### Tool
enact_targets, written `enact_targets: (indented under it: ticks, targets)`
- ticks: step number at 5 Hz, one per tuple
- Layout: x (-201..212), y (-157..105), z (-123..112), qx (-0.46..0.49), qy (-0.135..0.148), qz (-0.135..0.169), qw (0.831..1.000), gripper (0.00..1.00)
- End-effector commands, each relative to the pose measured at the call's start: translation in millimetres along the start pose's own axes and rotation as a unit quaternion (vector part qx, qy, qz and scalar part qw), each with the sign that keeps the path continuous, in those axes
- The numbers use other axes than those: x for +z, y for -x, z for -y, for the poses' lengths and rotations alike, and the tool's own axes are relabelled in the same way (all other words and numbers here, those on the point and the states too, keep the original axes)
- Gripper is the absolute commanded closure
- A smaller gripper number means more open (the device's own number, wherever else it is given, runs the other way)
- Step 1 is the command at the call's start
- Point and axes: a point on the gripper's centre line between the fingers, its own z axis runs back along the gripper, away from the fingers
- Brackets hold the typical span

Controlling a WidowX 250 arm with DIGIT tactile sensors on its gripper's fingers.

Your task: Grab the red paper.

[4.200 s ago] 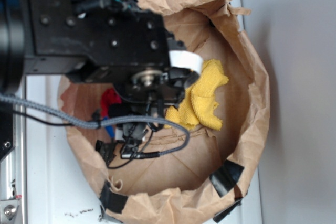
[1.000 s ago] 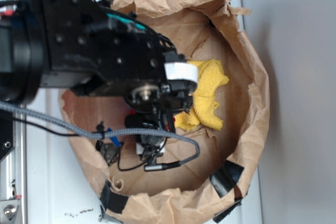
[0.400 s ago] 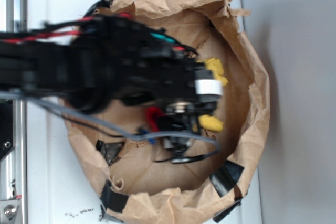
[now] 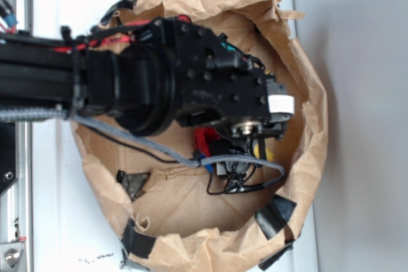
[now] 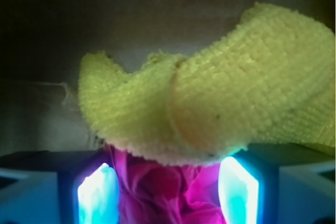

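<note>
The red paper is a crumpled wad lit magenta in the wrist view, wedged between my gripper's two glowing fingers and touching both. My gripper is shut on it. In the exterior view the red paper shows just under the black wrist, beside the gripper, inside the brown paper bag. The yellow cloth lies directly ahead of the fingertips, its lower edge overlapping the top of the paper. Most of the cloth is hidden by the arm in the exterior view; only a yellow scrap shows.
The bag's crumpled walls ring the gripper, with the right wall close by. Black tape patches sit on the bag's lower rim. The bag rests on a white surface. A grey cable trails from the arm.
The arm has shifted a little right over the bag, taking the red paper with it from the left side to the middle. It now covers most of the yellow cloth.
</note>
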Motion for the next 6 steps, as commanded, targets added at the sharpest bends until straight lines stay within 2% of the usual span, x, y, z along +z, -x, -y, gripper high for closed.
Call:
enact_targets:
  ticks: [1,2,4,5,6]
  targets:
    - [57.0,-0.4,-10.7,-0.009,0.055,-0.011,0.998,1.0]
    - [78.8,4.4,-13.8,-0.014,0.081,-0.024,0.996,1.0]
    - [90.4,13.0,-17.1,-0.017,0.096,-0.025,0.995,1.0]
    - [110.1,10.1,-19.0,0.009,0.108,-0.027,0.994,1.0]
    - [133.9,9.5,-20.3,0.034,0.104,-0.028,0.994,1.0]
